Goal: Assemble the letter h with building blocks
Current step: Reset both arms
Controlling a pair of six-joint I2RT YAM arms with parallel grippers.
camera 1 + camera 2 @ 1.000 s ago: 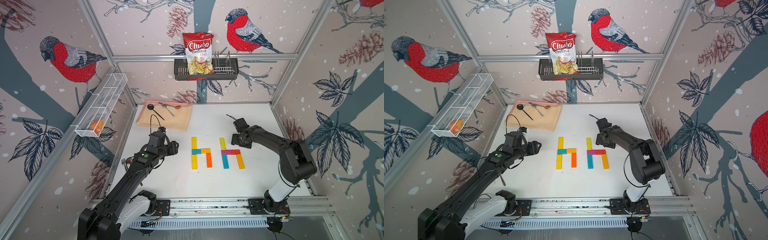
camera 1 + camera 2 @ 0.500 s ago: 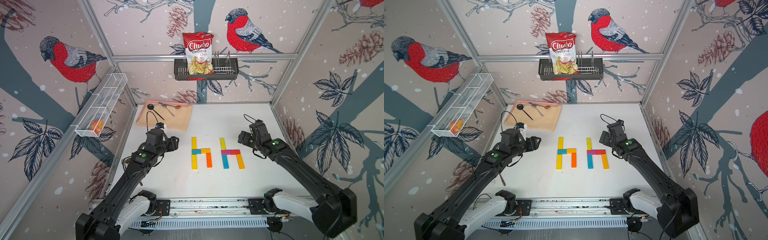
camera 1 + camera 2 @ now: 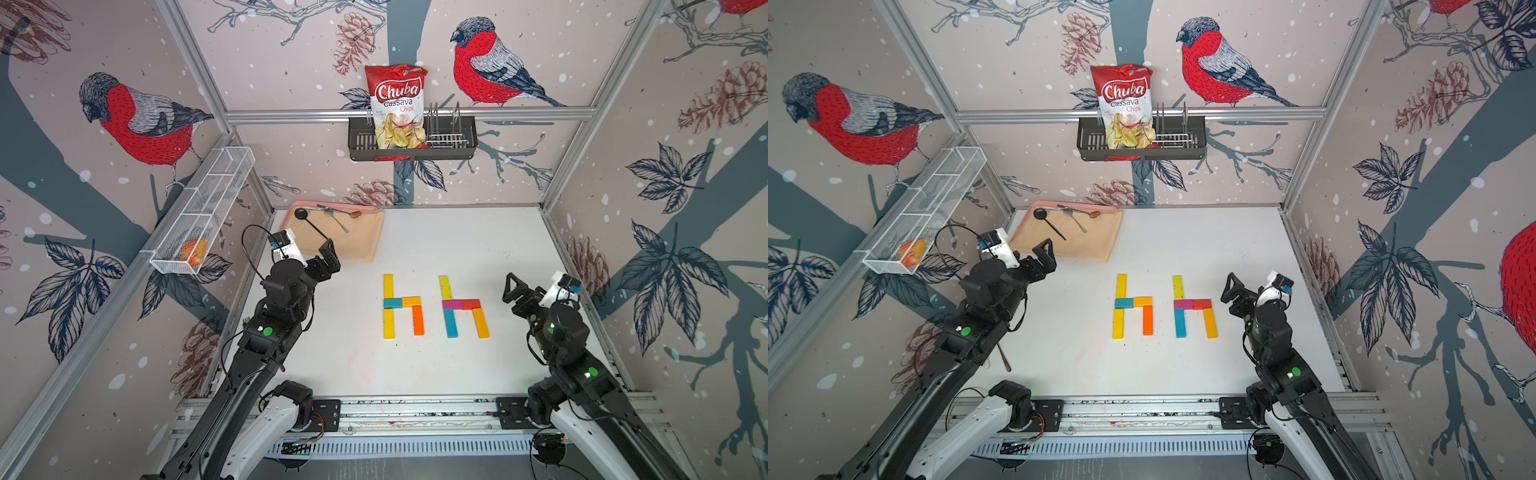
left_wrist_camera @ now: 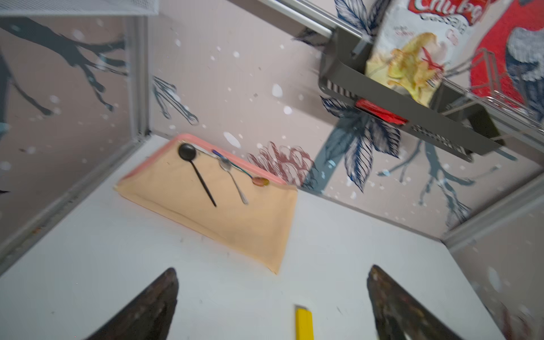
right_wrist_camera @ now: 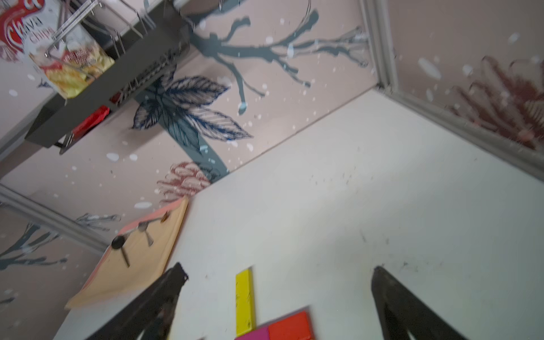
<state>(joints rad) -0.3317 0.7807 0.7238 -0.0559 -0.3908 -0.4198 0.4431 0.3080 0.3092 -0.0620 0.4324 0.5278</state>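
Now the left gripper (image 3: 328, 258) and the right gripper (image 3: 512, 286) are both spread wide and hold nothing, and the building blocks (image 3: 411, 301) lie as two h shapes just below the middle of a top view, so an arm swinging low could bump them crooked.

Blk arms (image 3: 266, 353), white bases (image 3: 262, 432), green LEDs (image 3: 267, 331), looped blk cables (image 3: 243, 245)

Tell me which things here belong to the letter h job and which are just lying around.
Job: block h with teal bar; block h with pink bar.
Lying about: chip bag, black rack, cloth, spoons, wire basket.
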